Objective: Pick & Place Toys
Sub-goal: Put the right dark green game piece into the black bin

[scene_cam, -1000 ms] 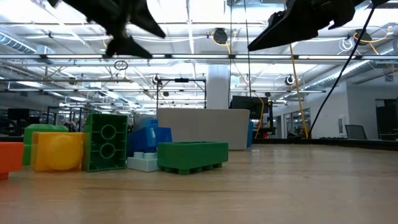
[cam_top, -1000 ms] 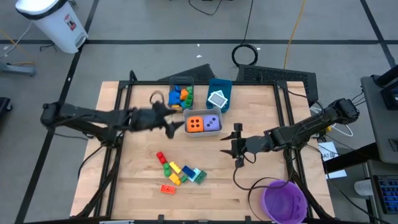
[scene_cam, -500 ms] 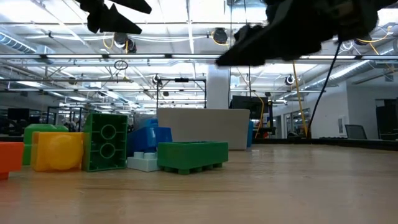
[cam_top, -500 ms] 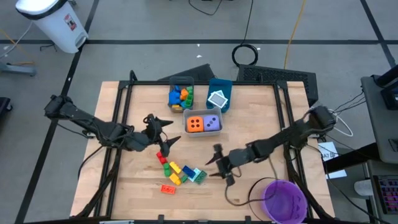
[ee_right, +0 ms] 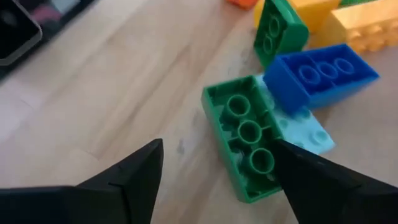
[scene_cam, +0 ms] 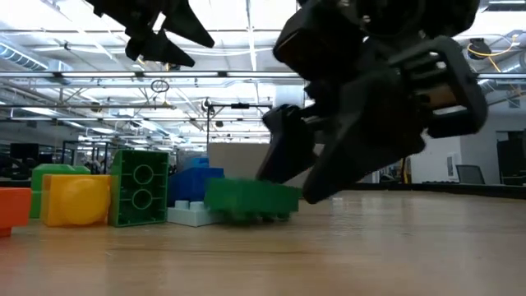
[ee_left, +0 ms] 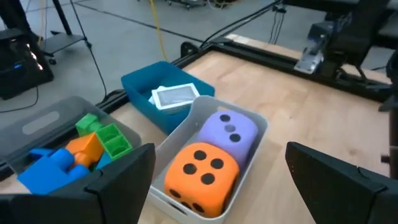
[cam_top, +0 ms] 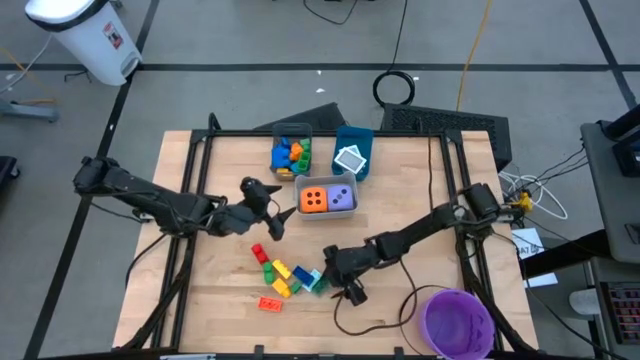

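Several small bricks [cam_top: 285,272] lie in a cluster at the table's near middle, with a red brick [cam_top: 270,303] apart from them. The green brick [ee_right: 249,143] lies upside down at the cluster's right end, against a blue brick [ee_right: 320,74]. My right gripper [ee_right: 217,180] is open and low at the table, one finger on each side of the green brick [scene_cam: 251,200]. My left gripper [cam_top: 268,208] is open and empty, held above the table just left of the grey bin [cam_top: 326,212]. That bin holds the orange die [ee_left: 202,171] and the purple die [ee_left: 230,130]. My right gripper stands open around the green brick's near end [ee_right: 258,183], coming slanted down from the table's right side. I cannot tell whether either finger touches the brick. The brick rests on the table.
A grey bin with bricks [cam_top: 290,155] and a blue bin with a white-teal tile [cam_top: 352,158] stand at the far middle. A round purple bowl [cam_top: 457,322] sits at the near right corner. Bare wood lies to the table's left and right.
My right gripper has gone toward the table's left and near edges and come down to the green brick at the cluster's right end, staying open. My left gripper has drawn back a little from the bins toward the near edge.
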Controlling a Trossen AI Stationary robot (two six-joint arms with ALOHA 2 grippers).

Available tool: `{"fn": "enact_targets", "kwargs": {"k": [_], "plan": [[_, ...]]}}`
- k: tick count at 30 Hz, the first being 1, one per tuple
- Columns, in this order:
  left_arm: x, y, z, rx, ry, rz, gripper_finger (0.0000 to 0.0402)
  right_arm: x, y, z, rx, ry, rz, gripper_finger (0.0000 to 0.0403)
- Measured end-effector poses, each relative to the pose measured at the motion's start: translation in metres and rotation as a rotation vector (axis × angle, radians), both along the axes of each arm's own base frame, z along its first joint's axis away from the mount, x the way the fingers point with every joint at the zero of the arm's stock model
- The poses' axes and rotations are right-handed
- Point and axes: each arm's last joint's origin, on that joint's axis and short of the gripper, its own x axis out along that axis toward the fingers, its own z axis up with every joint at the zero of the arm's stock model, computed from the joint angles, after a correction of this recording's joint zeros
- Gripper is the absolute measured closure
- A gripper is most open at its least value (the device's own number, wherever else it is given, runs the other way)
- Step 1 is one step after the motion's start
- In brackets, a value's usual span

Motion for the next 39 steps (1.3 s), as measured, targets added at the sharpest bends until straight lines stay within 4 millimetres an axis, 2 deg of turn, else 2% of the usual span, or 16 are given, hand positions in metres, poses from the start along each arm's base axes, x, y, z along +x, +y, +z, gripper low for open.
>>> {"fn": "enact_targets", "kwargs": {"k": [9,14,20,33,39], "plan": [[0.005,0.007,0.001,-0.033,-0.026,-0.011,0.0034,0.009,-0.018,-0.005,0.074,0.008,-0.028,0.0166],[0.006,0.008,0.001,-0.032,-0.026,-0.011,0.0034,0.011,-0.022,-0.005,0.024,-0.011,-0.125,0.0184],[0.006,0.008,0.001,-0.032,-0.026,-0.012,0.0034,0.011,-0.023,-0.005,0.003,-0.018,-0.143,0.021],[0.006,0.008,0.001,-0.032,-0.028,-0.011,0.0034,0.011,-0.025,-0.006,-0.017,-0.022,-0.13,0.0337],[0.006,0.008,0.001,-0.034,-0.03,-0.011,0.0034,0.008,-0.026,0.0,-0.031,-0.012,-0.12,0.0336]]}}
